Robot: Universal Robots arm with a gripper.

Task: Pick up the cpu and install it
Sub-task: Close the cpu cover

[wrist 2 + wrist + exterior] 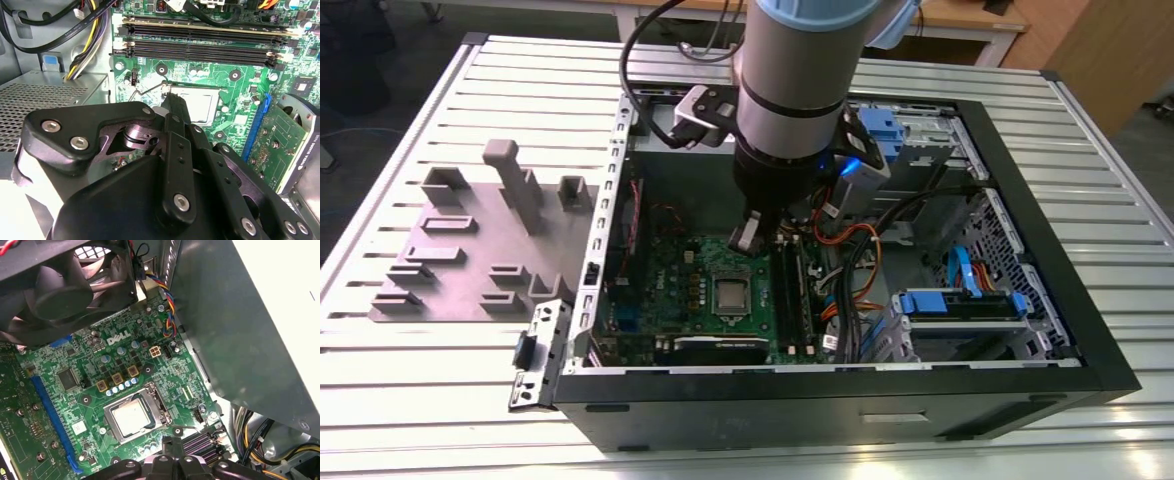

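Robot arm [787,90]: cylindrical silver-grey link, pale blue joint cap, black band, glowing blue light near the wrist, black cable looping alongside. Gripper [172,107]: matte black plates and linkages, fastened with silver screws.

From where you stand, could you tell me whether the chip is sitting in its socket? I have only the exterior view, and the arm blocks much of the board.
Observer: Yes. In the first wrist view the chip lies flat inside the metal socket frame, silvery top up.
Operator: Thank you. Where is the pincer relative to it?
Observer: In the second wrist view the pincer has its tip at the edge of the frame, overlapping the chip's rim. I cannot tell whether it touches.
Operator: Is anything else close by?
Observer: A black fan sits just above the green board, beyond the socket from the pincer.
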